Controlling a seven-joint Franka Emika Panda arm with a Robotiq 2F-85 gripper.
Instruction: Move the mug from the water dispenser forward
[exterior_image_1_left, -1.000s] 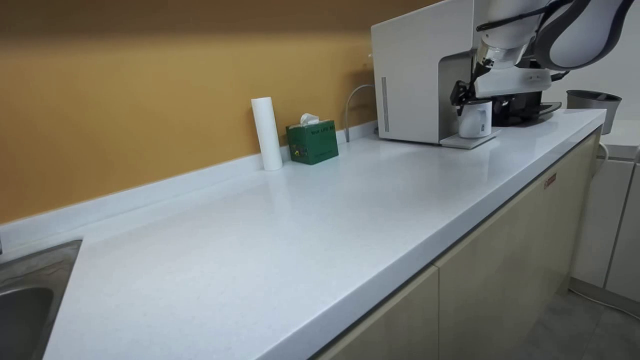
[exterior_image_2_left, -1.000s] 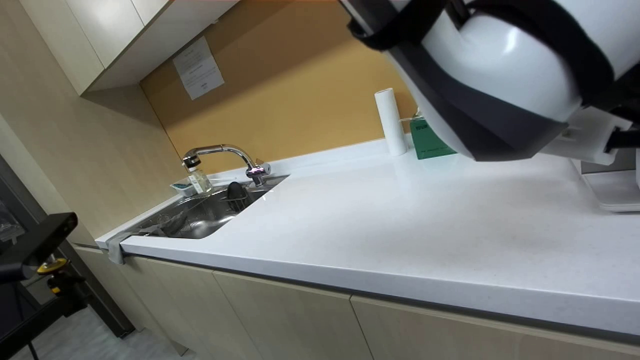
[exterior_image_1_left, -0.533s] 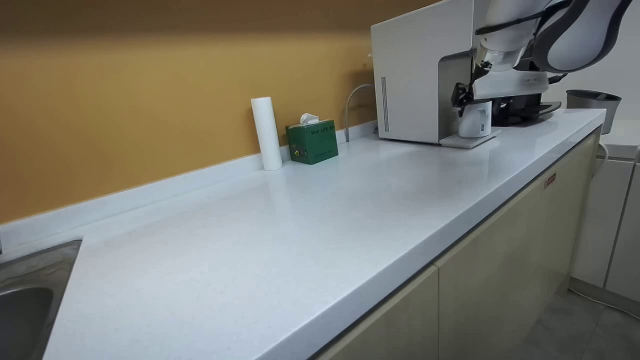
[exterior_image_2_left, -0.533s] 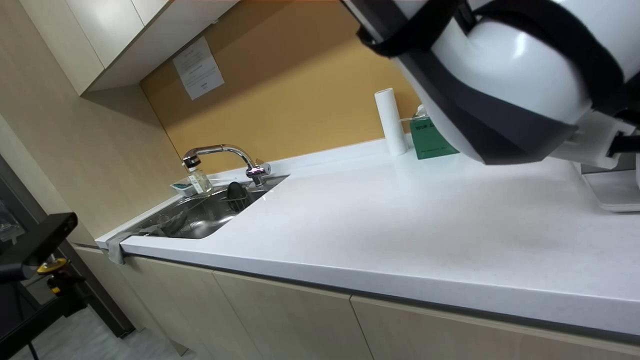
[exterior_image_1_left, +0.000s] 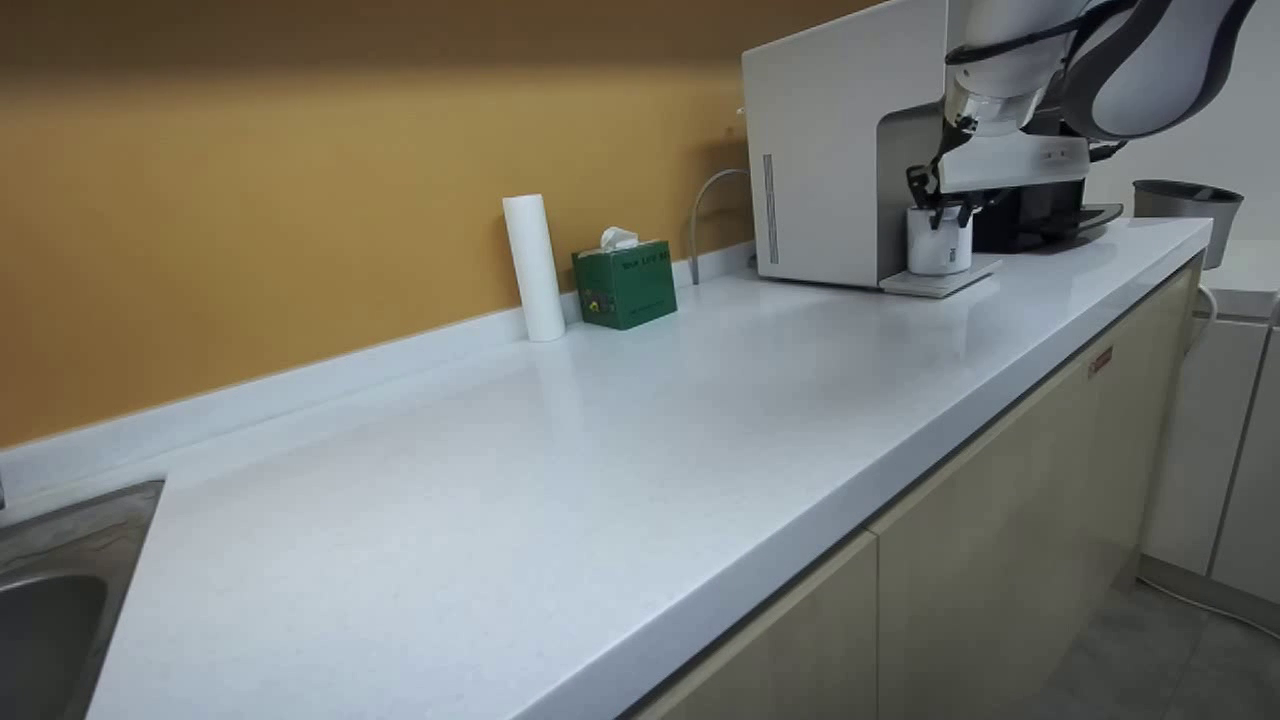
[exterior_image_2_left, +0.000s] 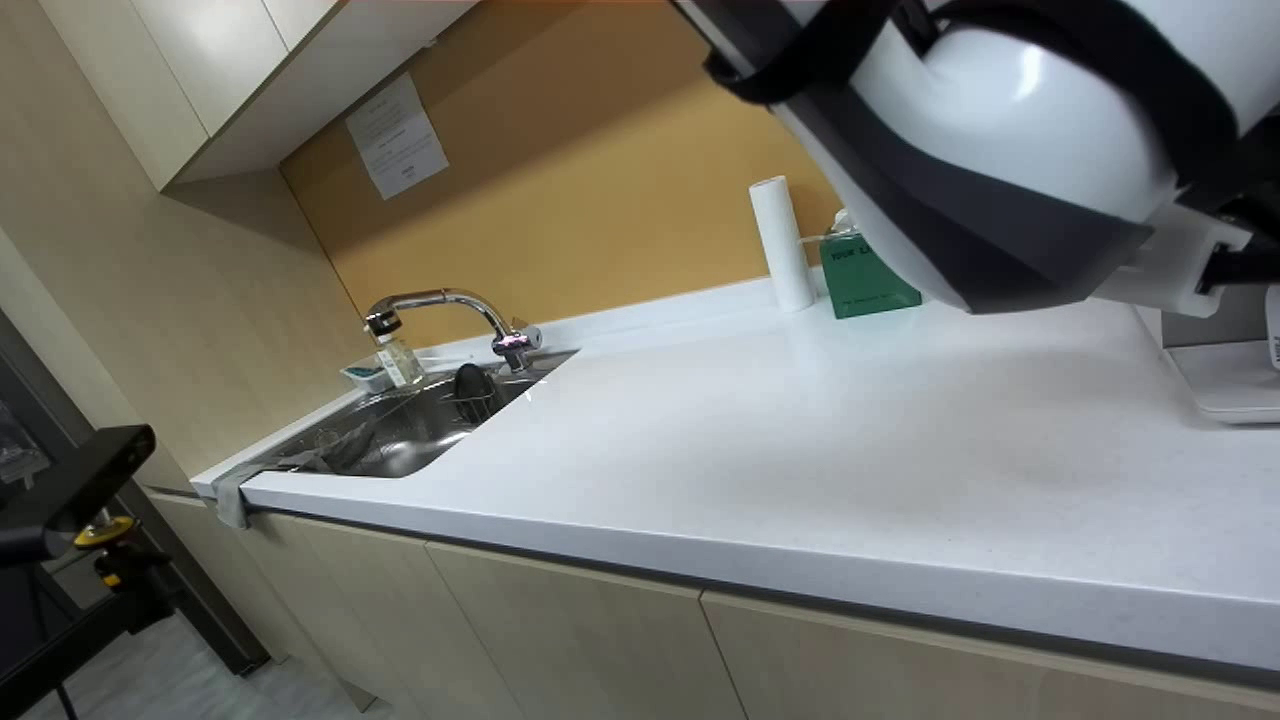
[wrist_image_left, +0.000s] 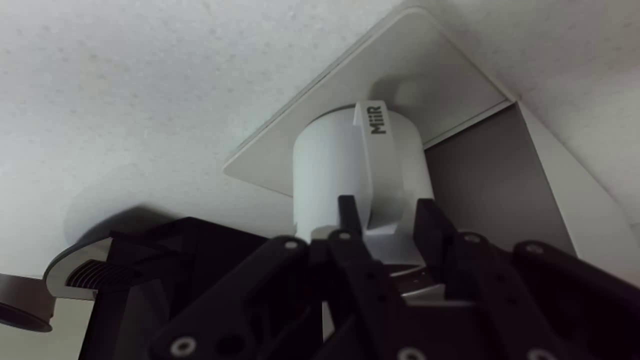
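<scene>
The arm (exterior_image_1_left: 1010, 45) is reaching over the far end of the counter (exterior_image_1_left: 600, 480), and its gripper (wrist_image_left: 386, 207) is hanging right at the upper part of the mug (exterior_image_1_left: 938, 245). In the wrist view the two fingers (wrist_image_left: 430, 225) are standing partly apart, with the handle (wrist_image_left: 385, 160), lettered MiiR, running between them. I can't tell whether they are really pinching it or only flanking it.

The mug is sitting at the water dispenser (exterior_image_1_left: 840, 150), over the flat tray (exterior_image_1_left: 925, 287) that is jutting out below the alcove (exterior_image_1_left: 905, 150). To my eye it is looking roughly upright, though I can't tell whether its base is fully touching the tray. It is showing in both exterior views, but only as a sliver where the arm is filling so much of the upper right.

Behind the gripper a black machine (exterior_image_1_left: 1050, 212) is standing beside the dispenser, and a grey bin (exterior_image_1_left: 1190, 205) is showing past the counter's end. Along the orange wall (exterior_image_1_left: 300, 220) a green box (exterior_image_1_left: 625, 285) is holding a tissue (exterior_image_1_left: 619, 238) that is poking up, and a white cylinder (exterior_image_1_left: 535, 270) is standing just beside it. Well apart from all this, a tap (exterior_image_2_left: 512, 343) is arching over the sink (exterior_image_2_left: 405, 458).
</scene>
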